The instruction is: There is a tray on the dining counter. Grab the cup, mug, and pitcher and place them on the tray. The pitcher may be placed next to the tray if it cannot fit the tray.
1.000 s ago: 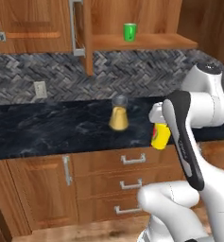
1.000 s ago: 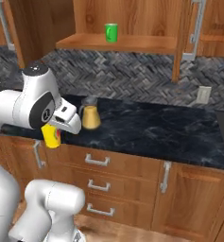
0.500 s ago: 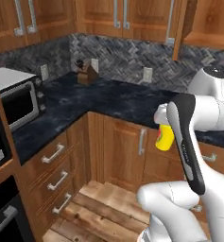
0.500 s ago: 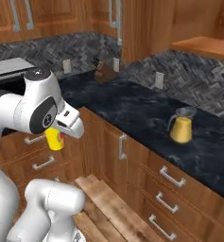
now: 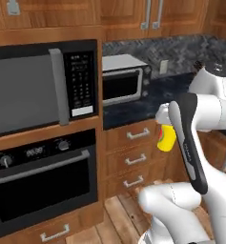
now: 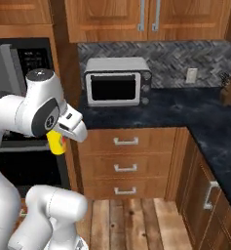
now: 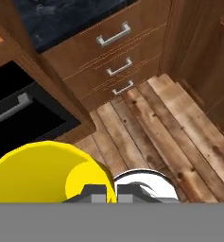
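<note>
With the jaws clamped on the cup's (image 5: 166, 137) rim, a jolt while driving could slip it onto the wooden floor (image 7: 170, 132).

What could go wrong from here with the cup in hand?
1. The gripper is shut on the cup by its rim alone, out over the wooden floor; a jolt while driving could drop it.
2. The cup hangs clear of the drawer fronts beside the wall oven; driving too close might clip it on them.
</note>
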